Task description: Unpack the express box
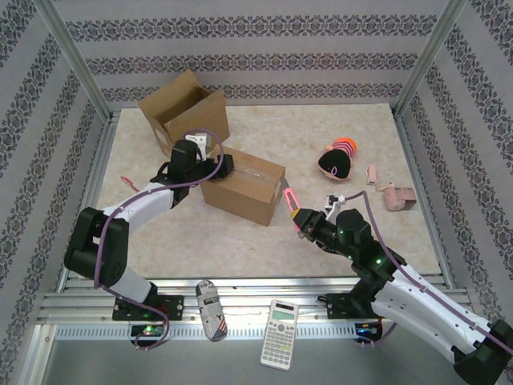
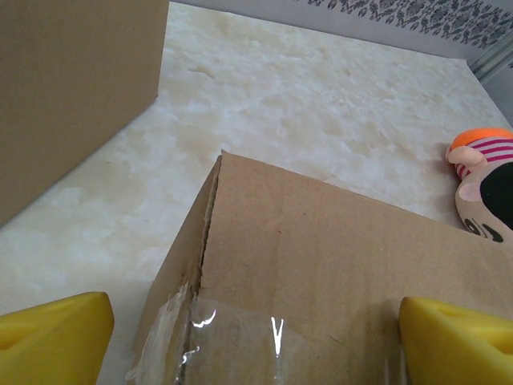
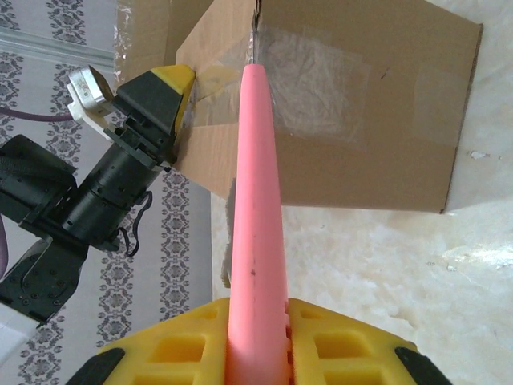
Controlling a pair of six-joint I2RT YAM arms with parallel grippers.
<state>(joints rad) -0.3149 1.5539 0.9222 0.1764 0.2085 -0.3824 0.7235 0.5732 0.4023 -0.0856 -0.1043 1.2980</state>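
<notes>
The sealed cardboard express box lies mid-table, with clear tape across its top seam. My left gripper is at the box's left end, open. Its yellow fingertips stand wide apart over the taped top. My right gripper is shut on a pink stick-like cutter. In the right wrist view the cutter runs from my right gripper up to the box, its tip at the taped edge seam. The left arm's finger rests at the box's other end.
An open empty-looking carton stands at the back left, close behind the left arm. A plush toy and small pink items lie to the right. A calculator and a patterned object rest on the front rail.
</notes>
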